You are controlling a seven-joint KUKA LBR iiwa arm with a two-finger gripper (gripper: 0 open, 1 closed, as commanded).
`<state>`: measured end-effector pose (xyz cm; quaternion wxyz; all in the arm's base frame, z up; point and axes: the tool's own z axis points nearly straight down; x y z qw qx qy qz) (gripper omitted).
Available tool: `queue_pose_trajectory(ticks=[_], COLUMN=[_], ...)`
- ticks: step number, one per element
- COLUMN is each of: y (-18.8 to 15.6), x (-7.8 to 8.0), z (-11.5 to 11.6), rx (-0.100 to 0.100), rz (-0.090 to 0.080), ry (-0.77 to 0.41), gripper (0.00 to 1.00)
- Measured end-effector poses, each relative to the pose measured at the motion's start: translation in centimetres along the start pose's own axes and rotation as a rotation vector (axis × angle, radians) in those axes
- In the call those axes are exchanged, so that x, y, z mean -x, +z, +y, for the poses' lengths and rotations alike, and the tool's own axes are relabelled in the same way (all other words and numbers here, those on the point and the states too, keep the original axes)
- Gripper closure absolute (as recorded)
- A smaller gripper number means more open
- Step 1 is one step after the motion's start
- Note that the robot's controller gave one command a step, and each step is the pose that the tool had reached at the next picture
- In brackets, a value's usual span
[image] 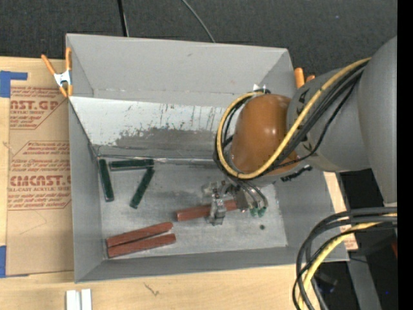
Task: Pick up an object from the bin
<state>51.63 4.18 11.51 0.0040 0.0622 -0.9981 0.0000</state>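
My gripper (217, 210) is low over the bin floor, right of centre, under the orange wrist cover. A reddish-brown stick (191, 215) lies flat there, and its middle sits between the fingertips, which look closed on it. Two other reddish-brown sticks (141, 239) lie side by side at the front left, well apart from the gripper.
Several dark green sticks (141, 187) lie at the left of the bin floor, one of them along the back wall. The arm and its yellow-and-black cables fill the right side above the bin.
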Motion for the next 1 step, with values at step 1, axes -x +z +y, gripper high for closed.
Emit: queue_pose_trajectory(ticks=[1], y=[-18.36], x=[0.31], z=[-2.66], rx=[-0.004], rz=[-0.016], ry=[-0.285], gripper=[1.00])
